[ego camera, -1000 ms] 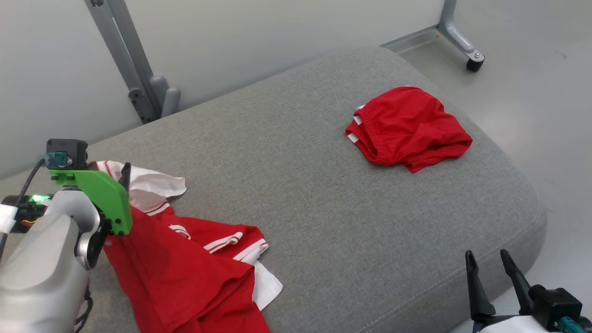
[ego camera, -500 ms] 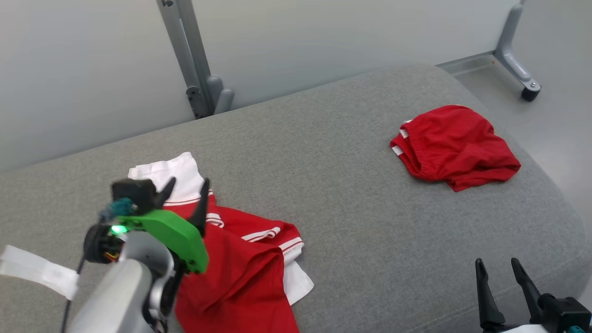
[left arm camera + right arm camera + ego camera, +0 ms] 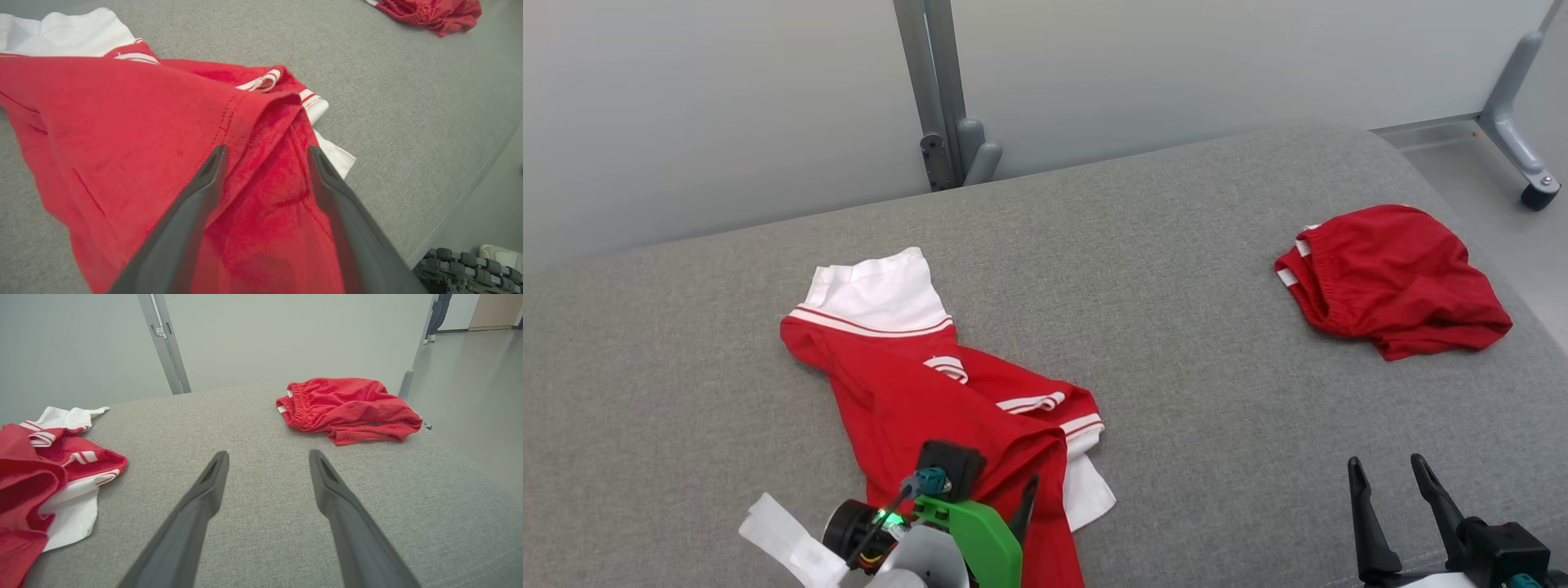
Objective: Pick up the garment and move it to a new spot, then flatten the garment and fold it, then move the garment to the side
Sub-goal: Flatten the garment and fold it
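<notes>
Looking down from the head now: catching the garment [image 3: 915, 384], a red shirt with white sleeves and stripes, lying rumpled left of centre on the grey cushion [image 3: 1192, 384]. Finding the left gripper [image 3: 1013, 510] at the bottom edge, sitting right over the shirt's near end, showing one dark finger against the red cloth. Spotting the right gripper [image 3: 1385, 464] at the lower right, spread wide and holding nothing, well apart from the garment with bare cushion between. Noting red shorts [image 3: 1396, 278] bunched up far to the right near the cushion's edge, and a metal post [image 3: 935, 90] standing behind.

Switching to the left wrist: seeing the left gripper [image 3: 267, 149] gaping wide, straddling a raised fold of the garment [image 3: 122, 114], with red cloth between and beneath the two fingers. Not managing to tell whether touching the cloth or hovering just above it; clamping nothing either way. Glimpsing the white sleeve at the upper left and the red shorts [image 3: 429, 12] in the top right corner.

Over to the right wrist: looking along the right gripper [image 3: 268, 454], spread wide above bare cushion [image 3: 261, 416], gripping nothing. Picking out the garment [image 3: 24, 473] at that view's left edge, well clear of the fingers, and the red shorts [image 3: 347, 404] ahead and to the right, also apart.
</notes>
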{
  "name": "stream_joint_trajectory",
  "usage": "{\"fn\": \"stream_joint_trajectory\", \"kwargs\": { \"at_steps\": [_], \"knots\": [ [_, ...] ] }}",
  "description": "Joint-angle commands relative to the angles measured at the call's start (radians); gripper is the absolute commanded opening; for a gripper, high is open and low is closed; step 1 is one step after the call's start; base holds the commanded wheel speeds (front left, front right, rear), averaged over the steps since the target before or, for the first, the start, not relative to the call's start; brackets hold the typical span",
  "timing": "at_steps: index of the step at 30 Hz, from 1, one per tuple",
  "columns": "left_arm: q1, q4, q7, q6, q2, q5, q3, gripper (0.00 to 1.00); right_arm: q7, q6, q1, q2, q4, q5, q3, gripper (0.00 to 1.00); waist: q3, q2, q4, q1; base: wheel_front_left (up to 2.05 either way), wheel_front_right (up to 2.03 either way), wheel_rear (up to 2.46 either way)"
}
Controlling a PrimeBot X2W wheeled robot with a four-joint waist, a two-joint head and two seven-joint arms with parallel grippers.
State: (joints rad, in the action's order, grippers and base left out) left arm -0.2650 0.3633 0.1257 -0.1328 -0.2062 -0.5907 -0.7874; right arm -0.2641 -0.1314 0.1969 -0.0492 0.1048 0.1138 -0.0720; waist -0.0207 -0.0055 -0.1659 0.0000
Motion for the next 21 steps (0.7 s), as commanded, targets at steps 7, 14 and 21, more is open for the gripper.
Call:
{"fn": "stream_joint_trajectory", "kwargs": {
  "at_steps": [7, 14, 21],
  "knots": [
    [-0.056, 0.114, -0.038, -0.005, 0.003, 0.043, -0.014, 1.0, 0.0, 0.001, -0.01, -0.003, -0.002, -0.015, 0.001, 1.0, 0.009, 0.0055, -0.012, 0.0, 0.0, 0.0, 0.0],
    [-0.055, 0.178, -0.066, 0.003, 0.0, 0.058, -0.032, 1.0, 0.0, 0.001, 0.006, -0.003, 0.003, -0.005, -0.003, 1.0, 0.008, 0.0055, -0.016, 0.0, 0.0, 0.0, 0.0],
    [-0.058, 0.196, -0.076, 0.001, -0.01, 0.058, -0.035, 0.58, 0.0, 0.001, 0.004, -0.003, 0.007, 0.007, -0.002, 1.0, 0.008, 0.0055, -0.006, 0.0, 0.0, 0.0, 0.0]
  ]
}}
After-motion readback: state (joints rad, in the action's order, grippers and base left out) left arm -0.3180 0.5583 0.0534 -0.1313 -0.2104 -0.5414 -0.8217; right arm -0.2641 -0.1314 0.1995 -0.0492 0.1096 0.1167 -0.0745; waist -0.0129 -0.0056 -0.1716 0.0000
